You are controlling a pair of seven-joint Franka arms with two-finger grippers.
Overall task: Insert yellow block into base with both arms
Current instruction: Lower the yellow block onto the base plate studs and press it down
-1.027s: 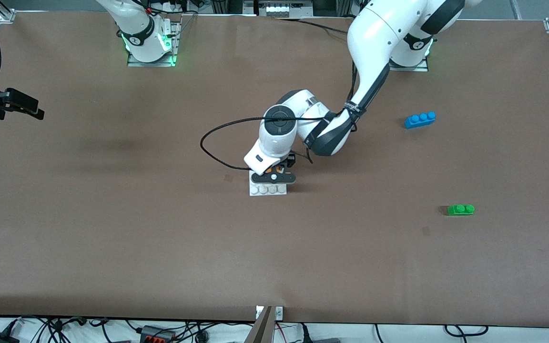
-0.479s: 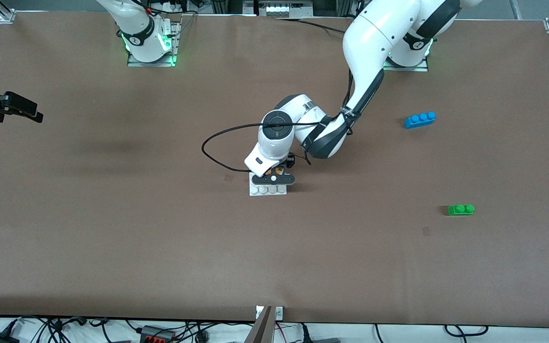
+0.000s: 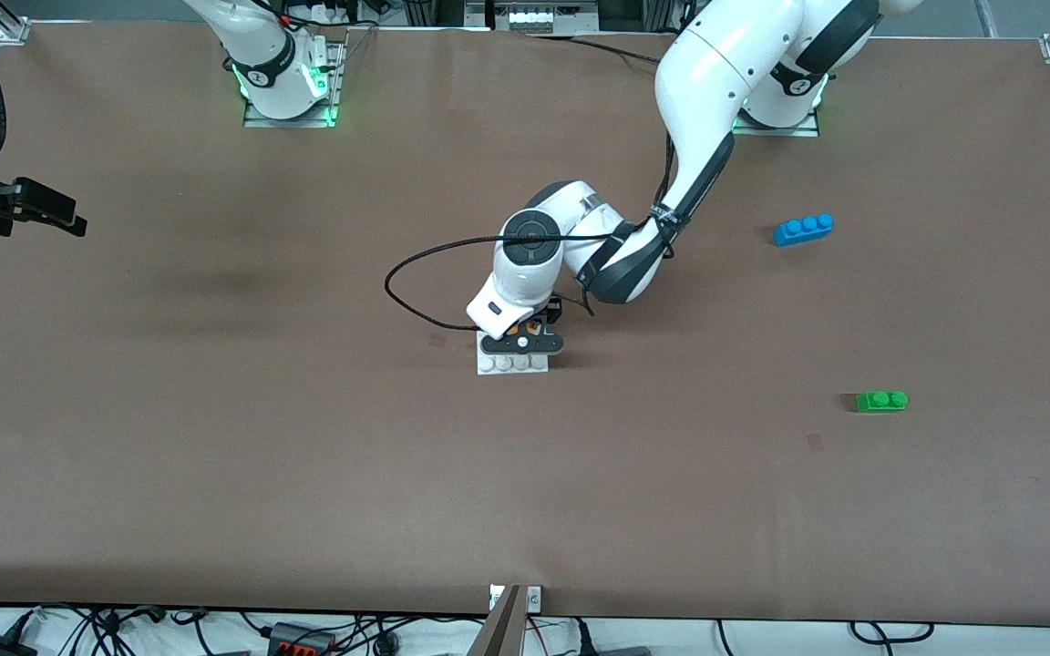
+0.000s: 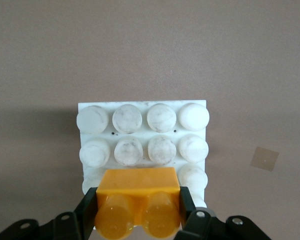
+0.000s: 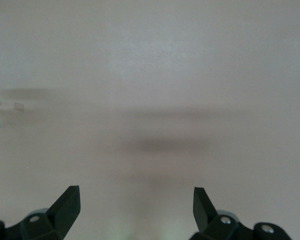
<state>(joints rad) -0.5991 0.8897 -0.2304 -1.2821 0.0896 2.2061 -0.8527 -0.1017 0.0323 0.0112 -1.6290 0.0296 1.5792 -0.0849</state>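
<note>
My left gripper [image 3: 525, 330] is shut on the yellow block [image 4: 137, 200], an orange-yellow two-stud brick, and holds it on the studs of the white base [image 4: 142, 137]. In the front view the base [image 3: 513, 363] lies at the table's middle and only its row of studs nearest the camera shows; the gripper hides the other rows, and just a sliver of the yellow block [image 3: 532, 322] shows. My right gripper [image 3: 42, 214] is open and empty, waiting over the table's edge at the right arm's end. The right wrist view shows its fingertips [image 5: 67, 202] wide apart above bare table.
A blue three-stud brick [image 3: 803, 228] lies toward the left arm's end. A green two-stud brick [image 3: 881, 400] lies nearer the camera than it. A black cable [image 3: 416, 273] loops off the left wrist beside the base.
The left gripper with the yellow block sank slightly onto the base. The right gripper drifted a little at the table's edge.
</note>
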